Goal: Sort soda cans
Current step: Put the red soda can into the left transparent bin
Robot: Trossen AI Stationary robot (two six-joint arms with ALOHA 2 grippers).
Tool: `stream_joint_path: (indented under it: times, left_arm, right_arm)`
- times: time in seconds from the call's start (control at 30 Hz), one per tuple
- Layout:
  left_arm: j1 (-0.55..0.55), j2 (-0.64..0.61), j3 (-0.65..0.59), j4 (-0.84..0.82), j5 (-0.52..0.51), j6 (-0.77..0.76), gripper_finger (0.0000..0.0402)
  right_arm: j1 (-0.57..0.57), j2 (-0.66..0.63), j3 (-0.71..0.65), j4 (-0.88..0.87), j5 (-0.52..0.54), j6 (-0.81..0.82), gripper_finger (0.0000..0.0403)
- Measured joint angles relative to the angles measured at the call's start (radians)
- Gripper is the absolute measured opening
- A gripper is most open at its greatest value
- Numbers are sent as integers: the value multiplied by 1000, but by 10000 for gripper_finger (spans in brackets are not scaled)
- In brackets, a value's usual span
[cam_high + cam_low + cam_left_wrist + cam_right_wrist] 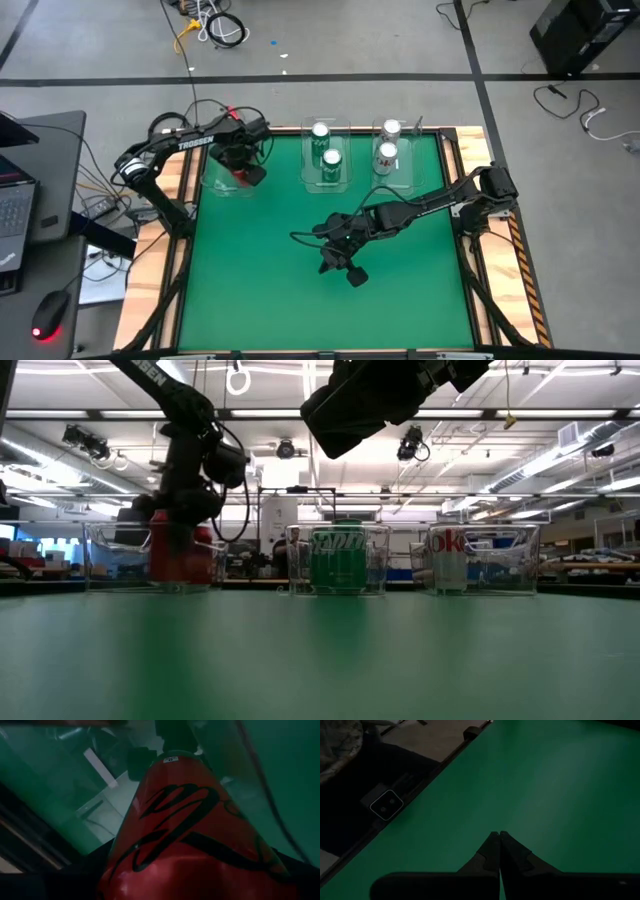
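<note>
Over green table [260, 290], left jaws [242, 172] wide around red can [190, 835] in bin [100, 560], right jaws [500, 836] shut, empty, workshop behind.

the floor [400, 40] around the table is grey concrete, crossed by dark tape lines. at the upper centre of the high view some loose cables [212, 22] in yellow, white and black lie on it, and more cables [590, 112] lie at the upper right, beside a black case [585, 30]. at the left edge stands a grey desk [45, 200] with a laptop [12, 215] and a mouse [48, 318] that glows red. in the low view, long ceiling lights [560, 460] run across a wide hall.
</note>
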Motion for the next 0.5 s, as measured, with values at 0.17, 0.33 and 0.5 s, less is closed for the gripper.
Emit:
stream_joint_path:
  times: [0.17, 0.33, 0.5]
  left_arm:
    - [0, 0, 0, 16, -1, 16, 342]
    - [0, 0, 0, 7, -18, 12, 363]
    - [0, 0, 2, 1, -26, 23, 312]
  right_arm:
    - [0, 0, 0, 0, 0, 0, 9]
    - [0, 0, 0, 0, 0, 0, 9]
    - [0, 0, 0, 0, 0, 0, 9]
